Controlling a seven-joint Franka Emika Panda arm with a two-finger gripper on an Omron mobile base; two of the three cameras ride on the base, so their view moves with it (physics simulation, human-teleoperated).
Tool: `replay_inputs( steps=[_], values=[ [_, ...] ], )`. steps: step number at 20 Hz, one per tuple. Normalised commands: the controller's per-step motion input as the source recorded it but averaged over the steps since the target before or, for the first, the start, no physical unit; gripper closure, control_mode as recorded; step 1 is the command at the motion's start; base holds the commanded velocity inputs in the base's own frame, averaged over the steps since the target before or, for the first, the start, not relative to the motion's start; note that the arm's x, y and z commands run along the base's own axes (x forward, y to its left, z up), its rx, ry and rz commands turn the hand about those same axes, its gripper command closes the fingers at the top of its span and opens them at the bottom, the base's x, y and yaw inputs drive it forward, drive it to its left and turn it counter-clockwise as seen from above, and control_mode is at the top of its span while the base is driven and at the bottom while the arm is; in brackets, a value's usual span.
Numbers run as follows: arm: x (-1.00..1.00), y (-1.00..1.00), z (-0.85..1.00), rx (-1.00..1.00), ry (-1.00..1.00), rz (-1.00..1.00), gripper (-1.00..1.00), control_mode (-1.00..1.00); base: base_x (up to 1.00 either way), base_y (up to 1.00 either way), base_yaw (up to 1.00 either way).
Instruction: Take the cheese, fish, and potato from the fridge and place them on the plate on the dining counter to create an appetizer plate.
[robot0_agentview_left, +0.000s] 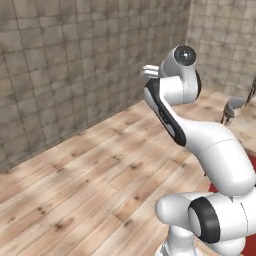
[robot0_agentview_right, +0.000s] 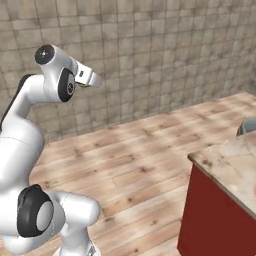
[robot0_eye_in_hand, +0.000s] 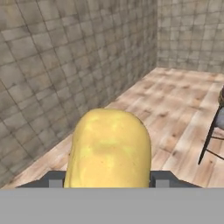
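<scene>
1. Potato (robot0_eye_in_hand: 108, 148), pale yellow and rounded, sits right up against my hand camera, standing between my two dark finger tips.
2. My fingers (robot0_eye_in_hand: 107, 180) are clamped on it: one tip (robot0_eye_in_hand: 54, 180) presses its left flank, the other (robot0_eye_in_hand: 161, 179) its right, and the lump bulges up above both.
3. Landmark for everything else: the desk (robot0_agentview_right: 231, 167), the marbled beige-brown top on a red base, at the lower right of the right base view.
4. From that desk, my hand is well away and much higher, held up in the air over the wooden floor (robot0_agentview_right: 140, 165) and close to the tiled stone wall (robot0_agentview_right: 165, 55).
5. In the right base view my hand (robot0_agentview_right: 86, 76) pokes out past the white wrist toward that wall; the potato itself is too small to pick out there.
6. In the left base view the same hand (robot0_agentview_left: 150, 72) peeks out behind the bulky upper joint, again on the side away from the desk.
7. A stool (robot0_agentview_left: 233, 106) with a grey seat stands just beside the desk's end; its dark legs (robot0_eye_in_hand: 210, 140) show at the right edge of my hand view.
8. Another grey seat edge (robot0_agentview_right: 247, 126) rises just behind the desk's far side.
9. The patch of desk top I can see is bare marble at this corner.
10. Between me and the desk there is open plank floor.
</scene>
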Motion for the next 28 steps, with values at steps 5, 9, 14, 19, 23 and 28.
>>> replay_inputs(
  steps=[5, 9, 14, 19, 23, 28],
  values=[
    [0.00, 0.00, 0.00, 0.00, 0.00, 0.00, 1.00, 1.00, 1.00, 0.54, -0.49],
    [0.00, 0.00, 0.00, 0.00, 0.00, 0.00, 1.00, 1.00, 1.00, 0.48, -0.49],
    [0.00, 0.00, 0.00, 0.00, 0.00, 0.00, 1.00, 1.00, 1.00, 0.52, -0.48],
    [0.00, 0.00, 0.00, 0.00, 0.00, 0.00, 1.00, 1.00, 1.00, 0.45, -0.49],
    [0.00, 0.00, 0.00, 0.00, 0.00, 0.00, 1.00, 1.00, 1.00, 0.36, -0.52],
    [0.00, 0.00, 0.00, 0.00, 0.00, 0.00, 1.00, 1.00, 1.00, 0.34, -0.54]
  ],
)
